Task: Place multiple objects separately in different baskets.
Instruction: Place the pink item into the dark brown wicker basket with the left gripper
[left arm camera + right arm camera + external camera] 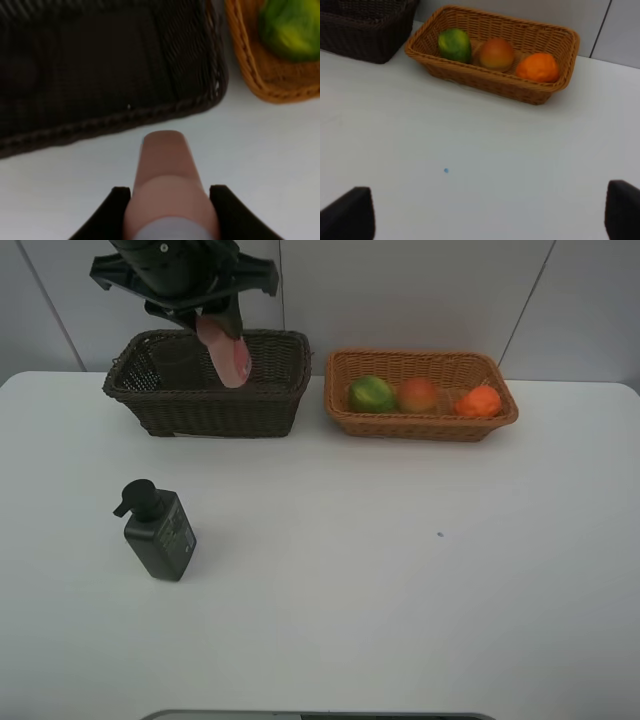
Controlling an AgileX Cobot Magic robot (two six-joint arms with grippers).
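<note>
1. Bench (pixel 400 590): it looks smooth and is bare around the baskets. Anything let go short of a rim would likely roll or skid across it.
2. Dark basket (pixel 225 410): it sits far left and is deep. In the left wrist view the held bottle's tip lies close to the front rim, and I cannot tell whether it is fully over the opening. A release here may clip the rim and spill outward.
3. Light basket (pixel 420 427): it sits just beside the dark one and is shallow. A drift to the right would land the bottle among the fruit, in the wrong basket.
4. Pump bottle (pixel 160 535): it stands on the bench, well apart from both baskets and not yet sorted. A finger nudging its head before closing could topple it.
5. Pink bottle (pixel 228 358): it hangs tilted above the dark basket, clamped in the left pincer (pixel 170 212). Its smooth, tapered body might slide out early, and a drop from this height may bounce.
6. Right pincer (pixel 487 212): it is wide and empty, hovering over the bench before the light basket. The risk here is slight.
7. Green fruit (pixel 371 394), peach (pixel 418 395) and orange (pixel 480 401): they lie in a row in the light basket. A knock to that basket could roll them out.
</note>
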